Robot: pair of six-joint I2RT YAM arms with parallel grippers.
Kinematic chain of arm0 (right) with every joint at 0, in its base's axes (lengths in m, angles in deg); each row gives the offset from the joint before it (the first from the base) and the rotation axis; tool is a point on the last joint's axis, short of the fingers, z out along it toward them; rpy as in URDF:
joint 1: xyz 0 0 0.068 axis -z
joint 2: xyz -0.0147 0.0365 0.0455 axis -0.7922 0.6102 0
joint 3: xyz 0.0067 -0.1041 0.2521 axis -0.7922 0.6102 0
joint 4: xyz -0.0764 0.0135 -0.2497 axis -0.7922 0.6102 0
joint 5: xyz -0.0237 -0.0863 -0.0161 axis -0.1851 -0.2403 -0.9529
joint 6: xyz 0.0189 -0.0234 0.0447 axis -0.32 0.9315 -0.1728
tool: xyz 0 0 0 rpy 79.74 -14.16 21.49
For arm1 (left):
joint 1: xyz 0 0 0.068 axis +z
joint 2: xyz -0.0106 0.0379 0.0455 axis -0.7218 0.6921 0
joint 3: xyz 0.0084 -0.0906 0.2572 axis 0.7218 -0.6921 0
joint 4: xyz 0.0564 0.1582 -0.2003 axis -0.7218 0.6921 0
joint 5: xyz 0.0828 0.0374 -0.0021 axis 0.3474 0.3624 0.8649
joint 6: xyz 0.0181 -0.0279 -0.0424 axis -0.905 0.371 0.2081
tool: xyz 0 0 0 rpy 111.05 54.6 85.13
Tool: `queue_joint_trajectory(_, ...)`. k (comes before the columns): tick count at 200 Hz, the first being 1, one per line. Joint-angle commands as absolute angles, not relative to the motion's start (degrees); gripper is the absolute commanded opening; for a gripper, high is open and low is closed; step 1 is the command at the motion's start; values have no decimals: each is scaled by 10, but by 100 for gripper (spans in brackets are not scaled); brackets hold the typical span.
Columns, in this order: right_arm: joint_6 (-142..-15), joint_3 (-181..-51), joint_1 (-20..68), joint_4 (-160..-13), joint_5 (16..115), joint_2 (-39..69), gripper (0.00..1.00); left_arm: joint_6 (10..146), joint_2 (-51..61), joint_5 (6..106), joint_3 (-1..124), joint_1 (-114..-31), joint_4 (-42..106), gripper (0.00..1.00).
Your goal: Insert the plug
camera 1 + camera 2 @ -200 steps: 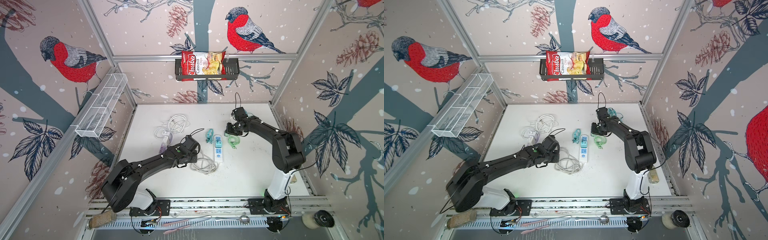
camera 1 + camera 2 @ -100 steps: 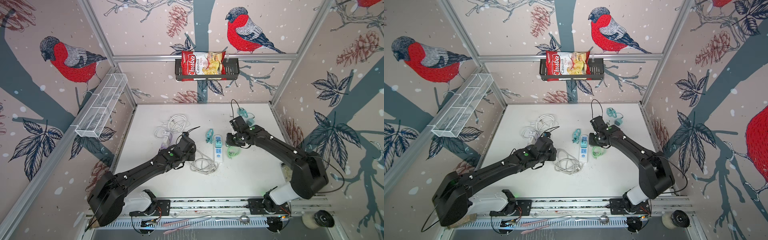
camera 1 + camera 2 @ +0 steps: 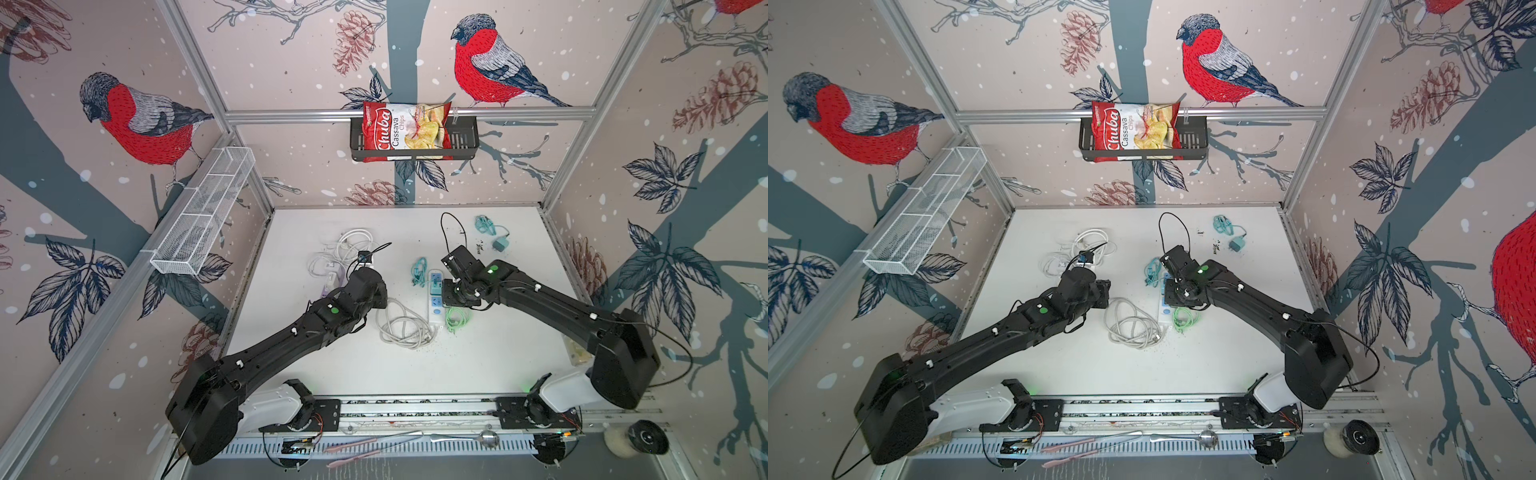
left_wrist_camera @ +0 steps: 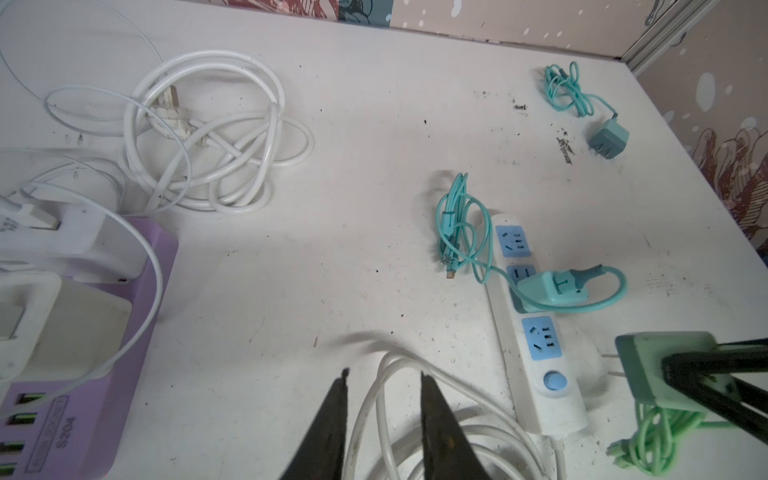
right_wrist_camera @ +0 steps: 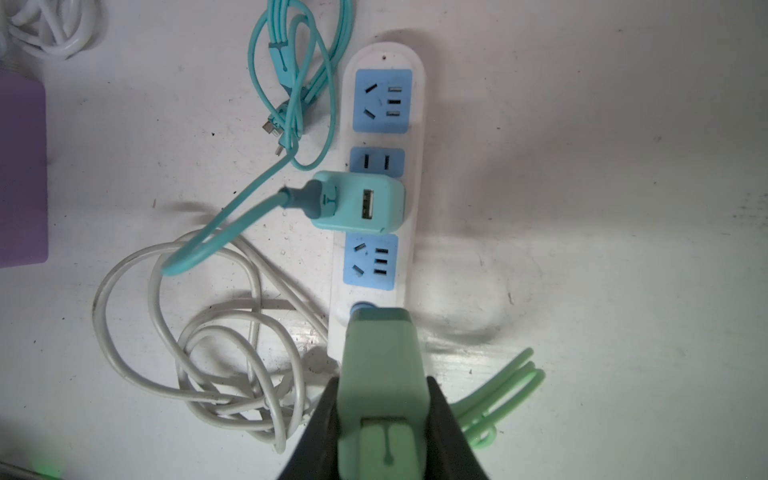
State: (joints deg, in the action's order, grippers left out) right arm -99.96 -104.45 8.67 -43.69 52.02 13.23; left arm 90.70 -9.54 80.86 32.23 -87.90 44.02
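My right gripper (image 5: pixel 382 382) is shut on a light green plug (image 5: pixel 380 374), which hangs just above the switch end of the white power strip (image 5: pixel 415 124). In the left wrist view the plug (image 4: pixel 665 365) shows its two prongs pointing at the strip (image 4: pixel 536 399). A free blue socket (image 5: pixel 370 259) lies just ahead of the plug, and a teal plug (image 5: pixel 361 205) sits in the strip's middle. The green cable (image 5: pixel 498 395) trails on the table. My left gripper (image 4: pixel 384 374) is open over a loop of the strip's white cable (image 4: pixel 374 415). Both top views show the grippers (image 3: pixel 376 291) (image 3: pixel 1173 297) on either side of the strip (image 3: pixel 435 316).
A purple charging hub (image 4: pixel 83 374) with white adapters lies at the left, beside a coil of white cable (image 4: pixel 208 137). A teal cable bundle (image 4: pixel 453 224) rests against the strip. A teal charger (image 4: pixel 609 139) lies near the back right corner. A chips bag (image 3: pixel 405 126) hangs on the back wall.
The right gripper has carried the green plug nearer and higher, over the strip's switch end. The left gripper's jaws have parted, and it has risen.
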Motion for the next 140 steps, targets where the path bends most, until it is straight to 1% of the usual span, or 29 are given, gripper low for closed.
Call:
queue_joint_trajectory(1,-1016,-1059,77,-427,500,149,0,891,-106,816,314,-873,411,31)
queue_joint_trajectory(49,-1021,-1080,76,-435,496,191,0,887,-138,806,286,-853,400,32)
queue_joint_trajectory(140,-1013,-1093,89,-450,505,229,0,879,-168,805,261,-838,390,34)
